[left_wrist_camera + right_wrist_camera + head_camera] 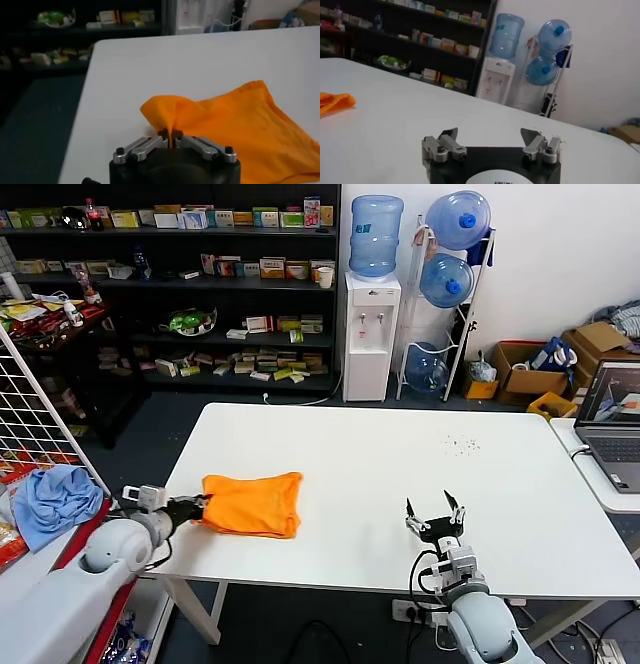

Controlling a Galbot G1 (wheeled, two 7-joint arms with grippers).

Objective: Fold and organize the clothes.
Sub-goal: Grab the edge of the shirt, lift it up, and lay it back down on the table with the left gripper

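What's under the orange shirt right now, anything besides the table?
Only the white table shows around the shirt. The left hand pinches its edge, shut on the fabric. The shirt lies bunched and folded over, so anything beneath or inside the folds is hidden.

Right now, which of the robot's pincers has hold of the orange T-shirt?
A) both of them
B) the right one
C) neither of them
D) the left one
D: the left pincer is shut on a pinched-up edge of the orange T-shirt at the table's left side, while the right pincer sits open and empty, well apart from the shirt.
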